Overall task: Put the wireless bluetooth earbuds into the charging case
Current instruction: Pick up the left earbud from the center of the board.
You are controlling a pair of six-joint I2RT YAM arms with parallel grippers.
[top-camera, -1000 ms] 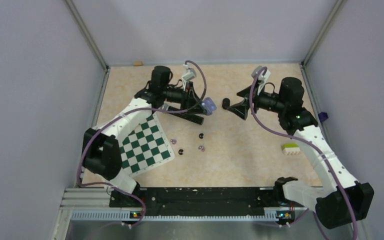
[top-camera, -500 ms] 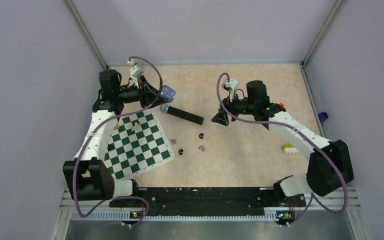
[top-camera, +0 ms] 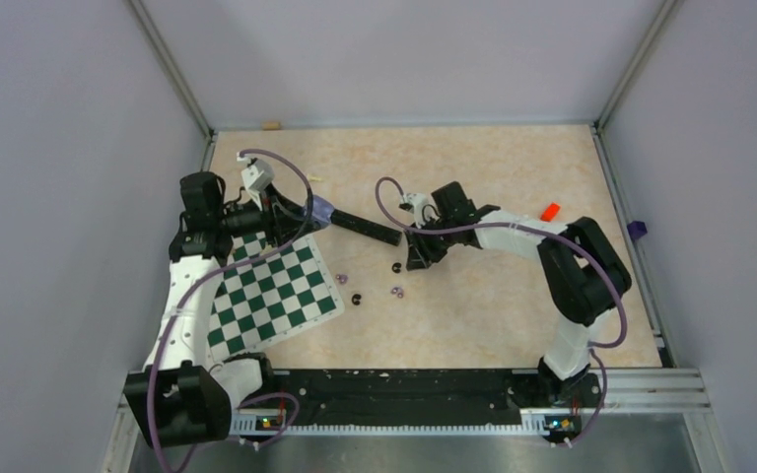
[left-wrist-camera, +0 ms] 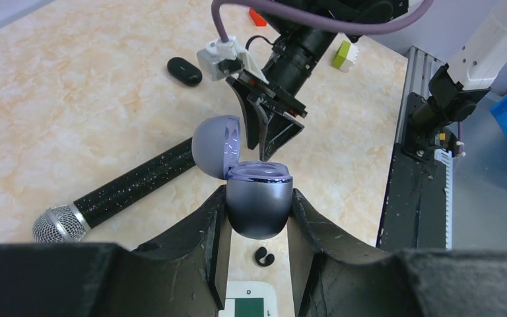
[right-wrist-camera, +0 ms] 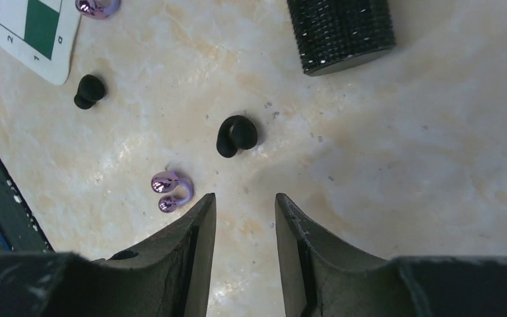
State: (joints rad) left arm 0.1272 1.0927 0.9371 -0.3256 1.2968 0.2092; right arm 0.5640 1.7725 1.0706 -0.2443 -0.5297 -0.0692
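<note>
— Earbuds (right-wrist-camera: pixel 236 135), where are they?
— All four lie loose on the tabletop (top-camera: pixel 493 296), in the middle of the top view, just right of the chessboard (top-camera: pixel 271 291). Two are black, two pale purple.
— And the charging case (left-wrist-camera: pixel 259 205)?
— Lid open, clamped between the left fingers (left-wrist-camera: pixel 214 224), centre of the left wrist view. A microphone (left-wrist-camera: pixel 132 188) lies to its left.
— The right fingers (right-wrist-camera: pixel 198 231)?
— Spread apart, holding nothing, low over the buds. One black sits just above the gap, one purple beside the left-hand tip.
</note>
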